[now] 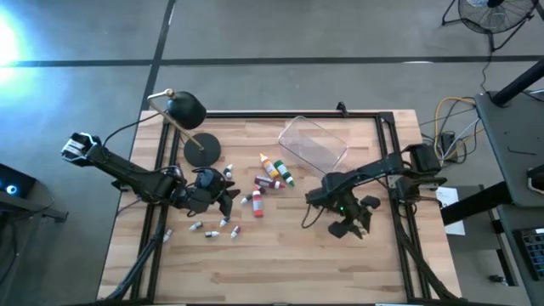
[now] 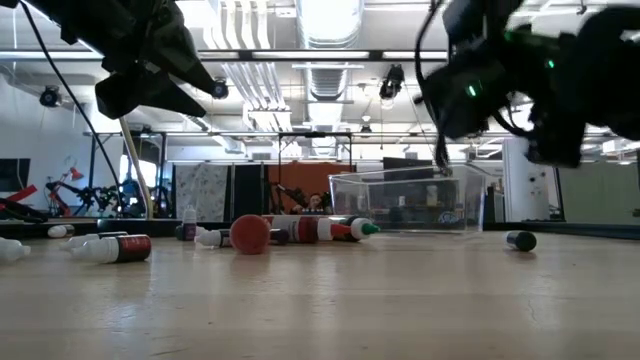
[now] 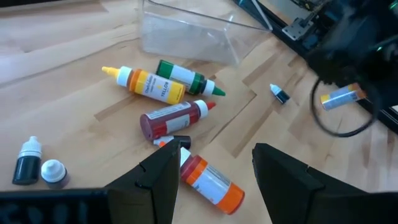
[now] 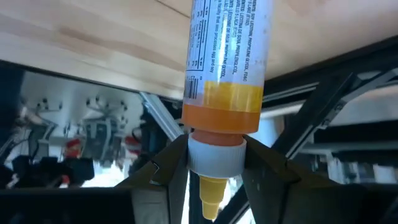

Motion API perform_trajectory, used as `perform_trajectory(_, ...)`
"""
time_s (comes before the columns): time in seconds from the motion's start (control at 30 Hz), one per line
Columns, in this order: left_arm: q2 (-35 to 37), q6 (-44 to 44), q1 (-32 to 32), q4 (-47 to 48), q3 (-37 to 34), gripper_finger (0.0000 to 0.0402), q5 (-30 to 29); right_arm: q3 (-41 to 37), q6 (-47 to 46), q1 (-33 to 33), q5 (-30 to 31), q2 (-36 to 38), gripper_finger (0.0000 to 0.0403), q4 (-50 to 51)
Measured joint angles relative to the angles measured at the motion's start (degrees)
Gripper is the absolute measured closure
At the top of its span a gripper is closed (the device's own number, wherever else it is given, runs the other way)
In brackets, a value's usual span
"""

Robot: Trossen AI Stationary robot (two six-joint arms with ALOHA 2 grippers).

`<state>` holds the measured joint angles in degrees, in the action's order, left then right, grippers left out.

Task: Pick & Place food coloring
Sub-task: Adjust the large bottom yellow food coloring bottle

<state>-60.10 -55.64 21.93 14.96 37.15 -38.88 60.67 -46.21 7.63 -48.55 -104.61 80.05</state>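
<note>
Several food coloring bottles lie on their sides on the wooden table: a yellow one point(image 3: 149, 85), a green one point(image 3: 186, 78), a red one point(image 3: 171, 118), an orange one point(image 3: 211, 182) and tiny ones point(image 1: 212, 228). One small dark bottle point(image 2: 520, 240) lies apart. My left gripper point(image 3: 217, 152) point(image 1: 223, 194) hovers open above the orange and red bottles and touches nothing. My right gripper point(image 4: 214, 158) point(image 1: 350, 223) is raised off the table, shut on an orange-filled bottle point(image 4: 227, 56), which the left wrist view also shows as the held bottle point(image 3: 341, 96). My right gripper pinches the orange-filled bottle at its white cap point(image 4: 214, 155), just below the body, one finger on each side. The labelled body sticks out past the fingertips and the yellow nozzle point(image 4: 210, 196) points back toward the wrist. The bottle is lifted clear of the table.
A clear rectangular tub point(image 1: 313, 143) stands at the far middle of the table, beyond the bottles. A black round-headed desk lamp point(image 1: 187, 110) stands at the far left on its round base point(image 1: 201, 150). Bare wood stretches along the near side. Black frame rails point(image 1: 399, 170) edge the table.
</note>
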Motion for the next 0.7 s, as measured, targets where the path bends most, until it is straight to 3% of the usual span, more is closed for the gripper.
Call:
perform_trajectory(0.2, 0.00, -0.02, 0.00, 0.03, 0.00, 0.0227, -0.08, -3.78, 5.35, 1.04, -5.08, -2.19, 0.0280, -0.22)
perform_trajectory(0.7, 0.00, 0.96, -0.02, 0.03, 0.00, 0.0227, -0.04, -0.46, 6.37, 1.00, -0.74, -2.02, 0.0250, -1.33)
